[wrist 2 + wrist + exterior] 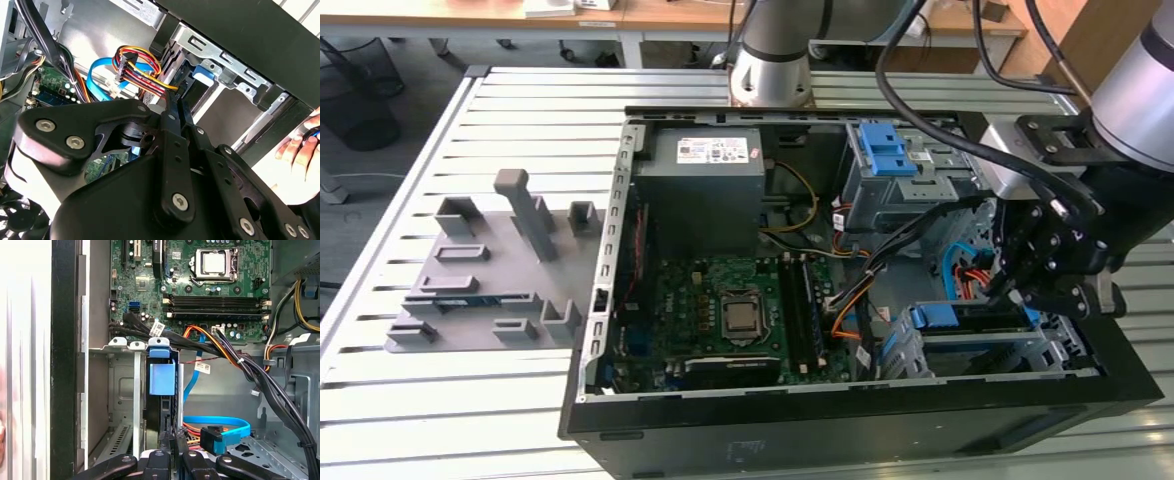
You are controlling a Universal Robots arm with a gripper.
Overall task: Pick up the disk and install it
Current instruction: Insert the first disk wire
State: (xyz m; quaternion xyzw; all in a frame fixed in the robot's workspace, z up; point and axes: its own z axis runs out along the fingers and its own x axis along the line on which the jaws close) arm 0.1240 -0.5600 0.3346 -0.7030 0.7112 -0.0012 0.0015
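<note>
The disk (160,412) stands on edge in a slot of the metal drive cage (117,390) in the case's front corner. Its blue bracket (162,378) faces the motherboard, and in the exterior view the blue bracket (942,317) shows in the cage at the right. My gripper (171,437) is right behind the disk, its two thin fingers (172,107) drawn together with the tips at the disk's rear edge. In the exterior view the black gripper (1014,295) hangs over the cage.
Black cable bundles (240,365), a blue data cable (220,421) and orange-yellow power wires (145,67) run beside the cage. The motherboard (734,310) and grey power supply (704,185) fill the case. A grey fixture (494,270) lies outside. A person's hand (300,150) rests by the case.
</note>
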